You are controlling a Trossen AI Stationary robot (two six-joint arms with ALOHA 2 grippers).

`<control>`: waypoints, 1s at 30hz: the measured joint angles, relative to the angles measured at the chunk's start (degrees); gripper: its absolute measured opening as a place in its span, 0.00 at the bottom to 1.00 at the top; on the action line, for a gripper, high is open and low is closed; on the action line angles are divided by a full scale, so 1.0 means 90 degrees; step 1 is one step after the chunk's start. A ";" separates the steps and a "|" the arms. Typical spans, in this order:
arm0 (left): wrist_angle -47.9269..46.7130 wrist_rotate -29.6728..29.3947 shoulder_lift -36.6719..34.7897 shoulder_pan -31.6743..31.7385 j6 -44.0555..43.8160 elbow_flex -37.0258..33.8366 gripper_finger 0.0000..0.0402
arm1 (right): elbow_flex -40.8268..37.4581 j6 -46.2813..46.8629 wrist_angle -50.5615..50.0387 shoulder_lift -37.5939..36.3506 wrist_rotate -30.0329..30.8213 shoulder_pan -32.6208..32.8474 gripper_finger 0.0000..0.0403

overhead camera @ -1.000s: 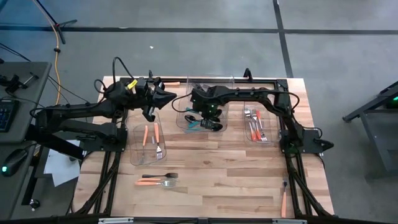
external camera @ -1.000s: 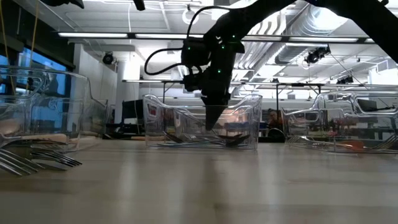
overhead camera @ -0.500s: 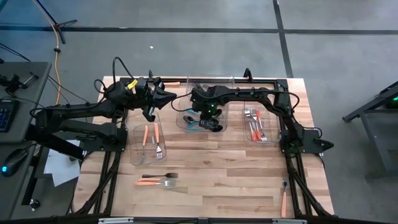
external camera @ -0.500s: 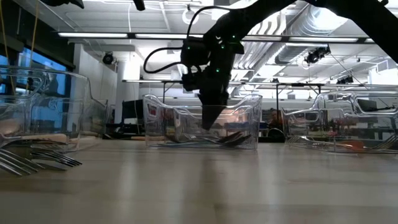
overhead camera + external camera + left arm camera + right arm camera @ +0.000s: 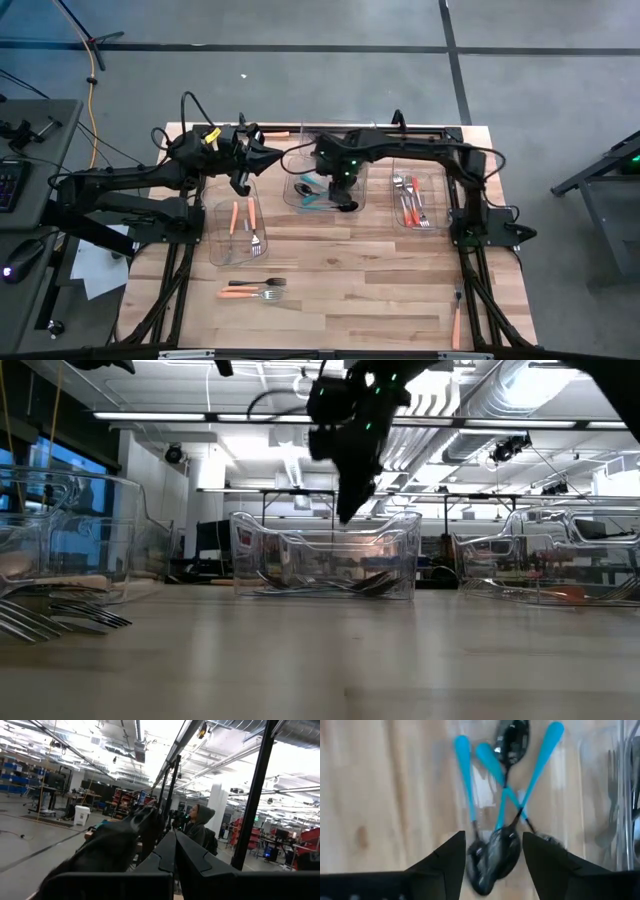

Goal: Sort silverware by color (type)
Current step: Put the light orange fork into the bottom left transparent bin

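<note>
Now the right gripper (image 5: 348,510) has opened and risen above the middle bin (image 5: 325,555).

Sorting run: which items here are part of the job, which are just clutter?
Job: teal-handled spoons in the middle clear bin; orange-handled pieces in the left bin; loose forks on the table; open right gripper.

Clutter: yellow cable; keyboard.

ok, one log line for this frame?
right gripper: open, above middle bin | blue-handled silverware in bin, none held | left gripper: shut, empty, waiting by left bin
</note>
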 joint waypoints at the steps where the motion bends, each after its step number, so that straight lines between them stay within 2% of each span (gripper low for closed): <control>1: -0.0003 -0.0001 0.0000 0.0000 0.0013 0.0000 0.00 | -0.0044 0.0000 -0.0061 -0.0156 -0.0036 0.0029 0.45; 5: -0.0121 -0.0001 -0.0002 0.0000 0.0006 0.0000 0.00 | -0.0722 0.0047 0.0164 -0.0986 -0.0050 0.0150 0.45; 9: -0.0177 -0.0001 -0.0001 0.0001 0.0005 0.0000 0.00 | -0.2129 0.0609 0.1201 -0.2200 -0.0046 0.0266 0.45; 14: -0.0186 0.0000 -0.0002 0.0000 0.0003 0.0000 0.00 | -0.3908 0.1633 0.3266 -0.3780 0.0026 0.0532 0.45; 19: -0.0219 0.0000 0.0000 0.0002 0.0113 0.0000 0.00 | -0.5156 0.2402 0.5823 -0.4918 0.0271 0.0754 0.45; 24: -0.0240 0.0002 0.0002 0.0002 0.0161 0.0000 0.00 | -0.5740 0.2221 0.7600 -0.5359 0.0405 0.0809 0.45; 30: -0.0257 0.0002 0.0002 0.0000 0.0161 0.0000 0.00 | -0.5758 0.2016 0.7896 -0.5335 0.0408 0.0806 0.44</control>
